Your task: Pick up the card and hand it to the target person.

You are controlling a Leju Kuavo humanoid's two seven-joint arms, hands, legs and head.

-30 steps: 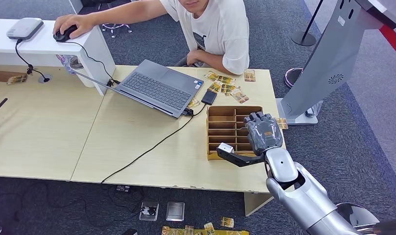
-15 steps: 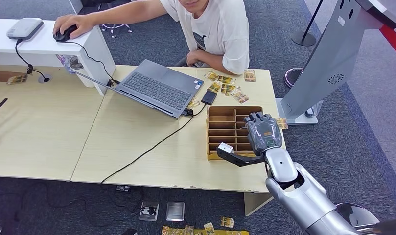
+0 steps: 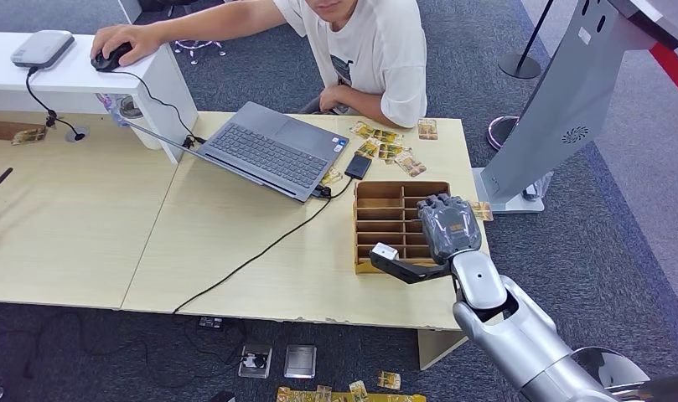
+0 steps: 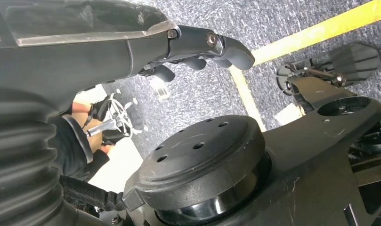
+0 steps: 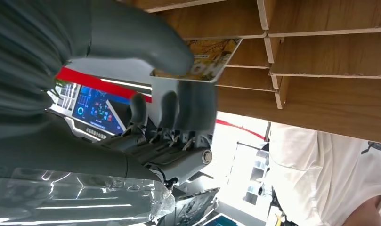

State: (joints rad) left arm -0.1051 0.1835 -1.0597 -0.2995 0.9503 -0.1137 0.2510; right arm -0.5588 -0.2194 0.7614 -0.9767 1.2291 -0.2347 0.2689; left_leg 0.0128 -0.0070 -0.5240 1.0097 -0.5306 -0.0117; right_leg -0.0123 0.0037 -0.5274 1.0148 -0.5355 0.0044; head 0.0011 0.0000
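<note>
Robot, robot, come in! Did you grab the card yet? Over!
Right hand pinching card at wooden organizer. Left hand hanging, empty. Person seated across table, path clear.

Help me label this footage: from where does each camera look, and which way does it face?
Head view: high on the body, looking down at the table; shows the right hand over the wooden organizer.
Left wrist view: behind the left hand, facing the carpet.
Right wrist view: behind the right hand, facing the organizer, with a card pinched.
Shared: head and right wrist views both show the organizer, the right hand and the person.
</note>
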